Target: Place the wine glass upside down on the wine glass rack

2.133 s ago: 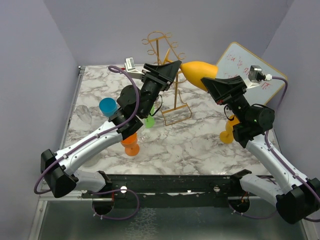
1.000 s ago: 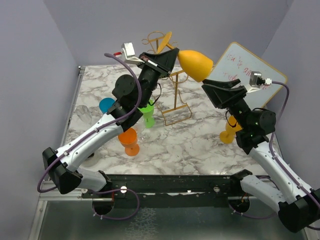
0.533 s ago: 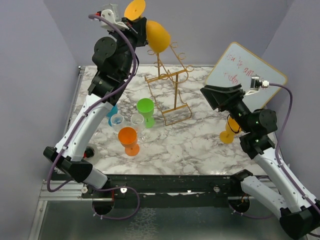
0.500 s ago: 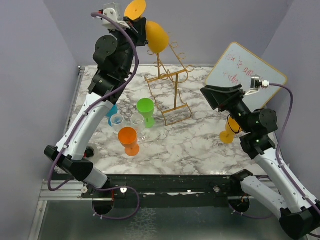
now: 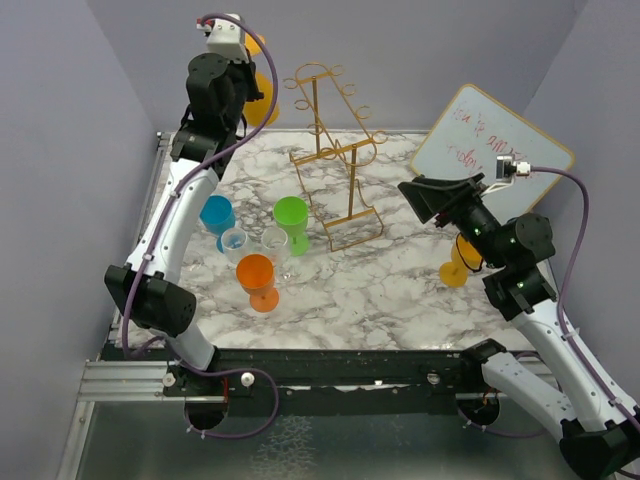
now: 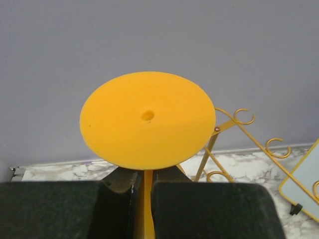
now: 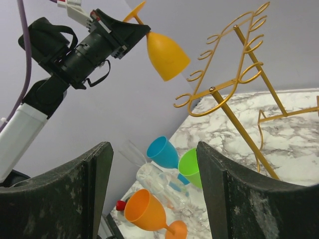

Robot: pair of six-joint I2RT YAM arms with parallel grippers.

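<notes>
High over the far-left corner of the marble table (image 5: 385,292), left gripper (image 5: 248,76) was pinched tight on the stem of the yellow wine glass (image 5: 264,106). Wrist view: stem ran straight up between the two black fingers (image 6: 75,206), and the round foot of the glass (image 6: 148,127) sat just past the fingertips, face-on to the lens. Seen from the right arm's camera, the glass (image 7: 167,55) hung tilted, foot up and to the left against the gripper (image 7: 143,31), bowl lower and to the right with its mouth angled downward. Nothing else touched the glass.

Wine glass rack (image 5: 351,185) stood upright on the far-middle of the table, curled loop arms on top. Glass was held left of it, about level with the loops and apart from them; in the left wrist view only some right-hand curls (image 6: 215,130) showed behind the foot.

Right gripper (image 5: 415,203) hovered over the right side of the table, jaws spread wide, holding nothing, aimed toward the rack (image 7: 234,120).

On the table, left of the rack: blue cup (image 5: 216,213), green glass (image 5: 291,214), orange glass (image 5: 256,275). Whiteboard (image 5: 480,130) leaned at far right.
</notes>
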